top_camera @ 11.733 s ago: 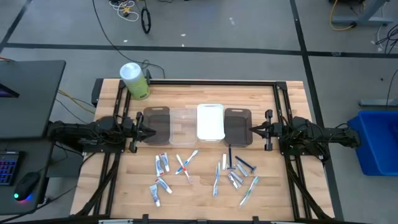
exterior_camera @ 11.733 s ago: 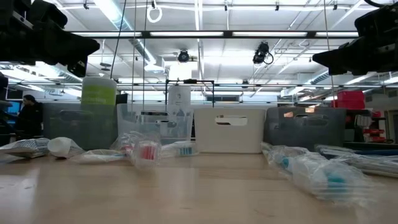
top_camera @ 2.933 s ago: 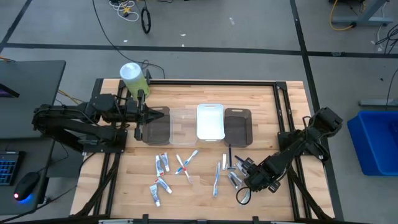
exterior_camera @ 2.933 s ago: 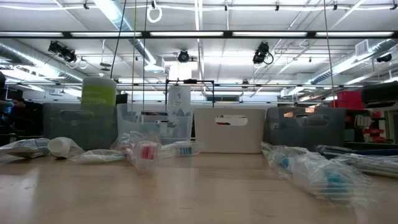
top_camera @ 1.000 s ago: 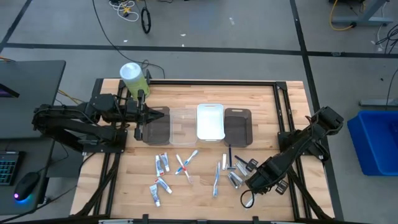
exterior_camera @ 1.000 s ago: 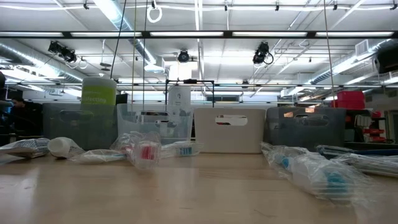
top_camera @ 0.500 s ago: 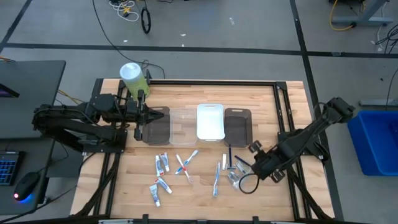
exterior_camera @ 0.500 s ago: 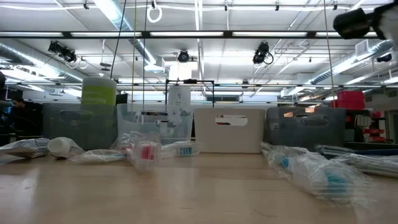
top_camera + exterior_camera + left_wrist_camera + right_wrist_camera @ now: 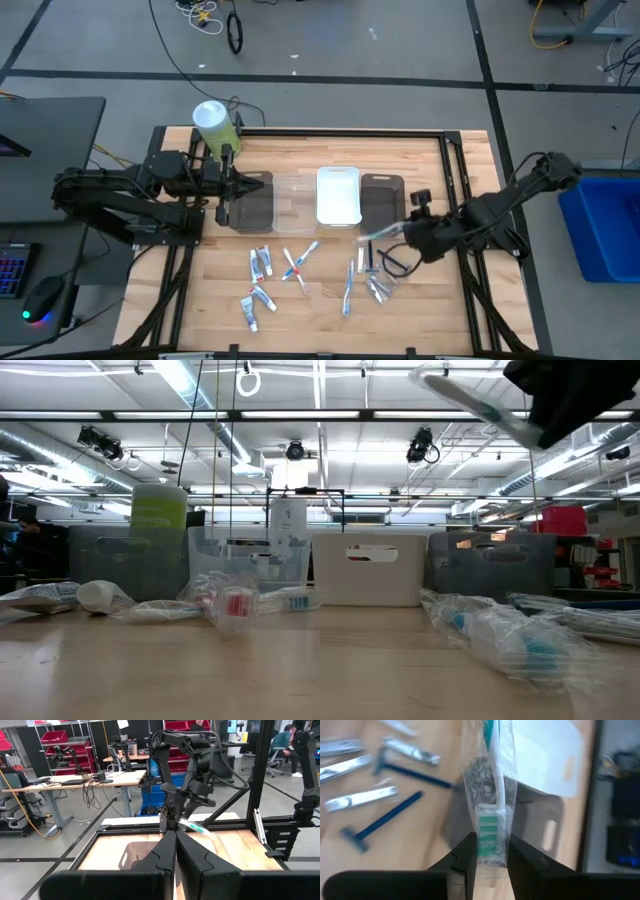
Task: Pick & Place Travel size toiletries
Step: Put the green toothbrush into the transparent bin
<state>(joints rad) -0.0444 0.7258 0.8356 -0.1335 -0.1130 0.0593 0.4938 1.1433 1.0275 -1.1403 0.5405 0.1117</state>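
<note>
Worktop (image 9: 320,310): light wood butcher-block in a black frame, seen from above.

Green-white canister (image 9: 215,129) stands upright at the far left corner; lettering shows on its green band in the low view but cannot be read.

Four rectangular trays in a row across the middle: dark tray (image 9: 251,200), clear tray (image 9: 294,203), white tray (image 9: 338,195), second dark tray (image 9: 381,201). No contents visible in any of them from above.

Left arm is raised at the left edge, its hand (image 9: 236,186) pointing at the left end of the first dark tray, fingers pressed together with nothing between them.

Right arm reaches in from the right edge, elbow raised. Right hand (image 9: 406,229) hangs above the worktop just beside the near right corner of the second dark tray, pinching a toothbrush (image 9: 490,815) in a clear wrapper. Brush has a white handle and green bristles; the head end sits between the fingers and the handle juts out toward the trays.

Loose toiletries on the near half of the worktop: mini toothpaste tubes (image 9: 259,264) at the left, two crossed wrapped toothbrushes (image 9: 296,264) beside them, then a cluster of silvery tubes (image 9: 376,287) and dark razors (image 9: 385,821) below the right hand.
</note>
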